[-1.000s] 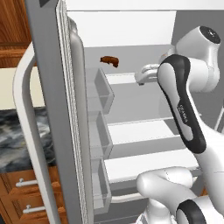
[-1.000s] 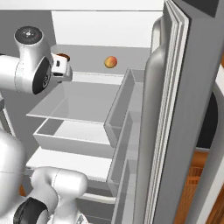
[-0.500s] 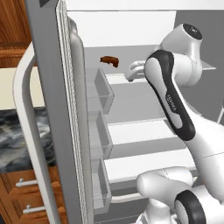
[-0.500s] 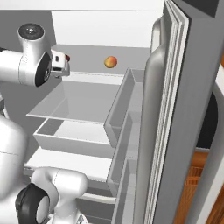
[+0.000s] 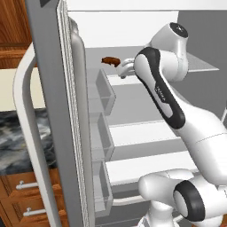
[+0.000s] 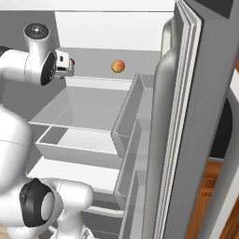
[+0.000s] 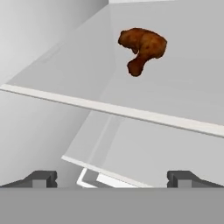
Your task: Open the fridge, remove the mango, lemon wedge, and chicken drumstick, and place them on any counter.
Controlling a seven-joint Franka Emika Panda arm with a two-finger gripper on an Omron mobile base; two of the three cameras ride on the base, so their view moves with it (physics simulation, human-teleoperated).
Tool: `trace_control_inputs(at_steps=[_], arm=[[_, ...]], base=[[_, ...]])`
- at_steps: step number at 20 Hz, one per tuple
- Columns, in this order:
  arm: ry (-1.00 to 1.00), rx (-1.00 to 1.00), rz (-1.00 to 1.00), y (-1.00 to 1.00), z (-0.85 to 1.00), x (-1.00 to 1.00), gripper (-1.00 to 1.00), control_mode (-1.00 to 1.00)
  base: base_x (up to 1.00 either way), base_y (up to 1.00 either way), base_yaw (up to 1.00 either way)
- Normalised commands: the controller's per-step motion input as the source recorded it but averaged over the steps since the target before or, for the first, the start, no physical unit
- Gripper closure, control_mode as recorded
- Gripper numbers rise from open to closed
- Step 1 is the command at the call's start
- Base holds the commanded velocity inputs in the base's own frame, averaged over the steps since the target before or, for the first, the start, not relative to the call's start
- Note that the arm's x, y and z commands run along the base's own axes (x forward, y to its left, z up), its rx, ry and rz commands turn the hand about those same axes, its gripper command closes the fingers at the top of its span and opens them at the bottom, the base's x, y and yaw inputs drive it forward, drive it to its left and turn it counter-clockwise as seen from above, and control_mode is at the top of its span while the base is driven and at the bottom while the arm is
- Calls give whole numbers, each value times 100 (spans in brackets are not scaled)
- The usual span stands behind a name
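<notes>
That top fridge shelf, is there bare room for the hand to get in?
Yes. The shelf is bare between its front edge and the chicken drumstick, and around the mango. The open fingers have a clear path. The door bins crowd the left side.

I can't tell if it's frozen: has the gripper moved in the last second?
Yes. The gripper has swung left along the fridge shelf toward the drumstick, which lies where it was.
</notes>
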Motion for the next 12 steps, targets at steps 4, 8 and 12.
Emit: trace_control_inputs(at_steps=[4, 8, 12], arm=[[0, 0, 0, 9, 0, 35, -100, -100], [0, 0, 0, 7, 0, 31, -100, -100], [0, 0, 0, 8, 0, 32, -100, -100]], base=[[0, 0, 0], [0, 0, 0], [0, 0, 0]])
